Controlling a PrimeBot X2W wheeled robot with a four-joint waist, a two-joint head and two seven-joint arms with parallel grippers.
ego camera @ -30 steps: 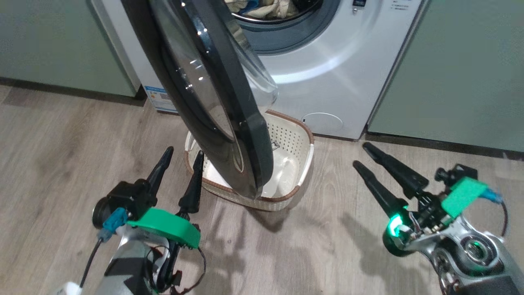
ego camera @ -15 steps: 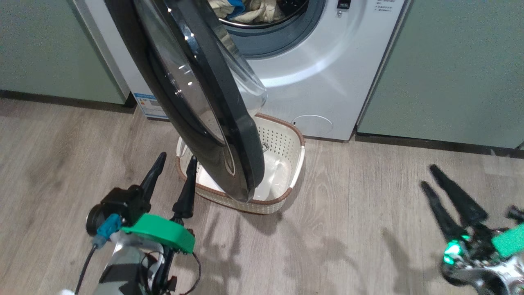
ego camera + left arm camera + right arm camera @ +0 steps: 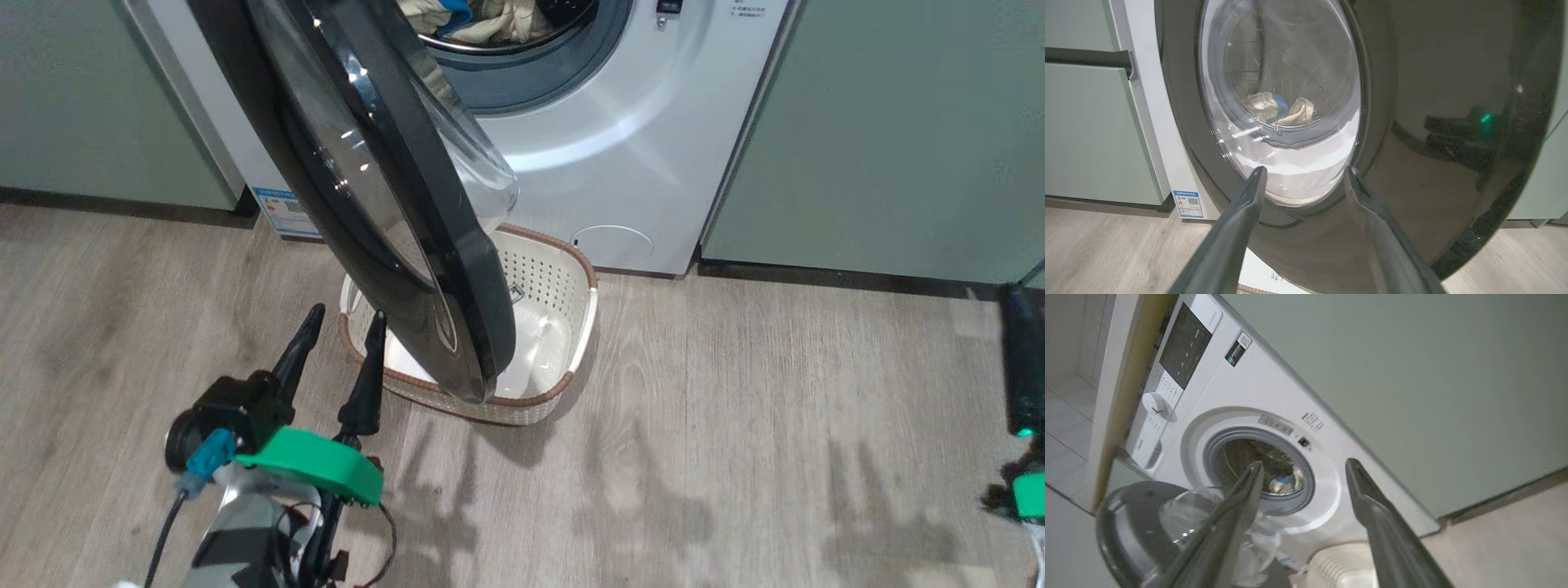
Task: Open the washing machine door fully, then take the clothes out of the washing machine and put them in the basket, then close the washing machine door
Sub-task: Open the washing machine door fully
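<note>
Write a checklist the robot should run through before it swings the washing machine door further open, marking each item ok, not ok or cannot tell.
1. Washing machine door fully open: not ok; it stands part-way out, above the basket.
2. Left gripper open and empty: ok.
3. Left gripper touching the door: cannot tell; its fingers point at the door's outer face.
4. Right gripper open and empty: ok.
5. Basket in front of the washing machine: ok, partly hidden by the door.
6. Clothes inside the washing machine: ok, none in either gripper.
</note>
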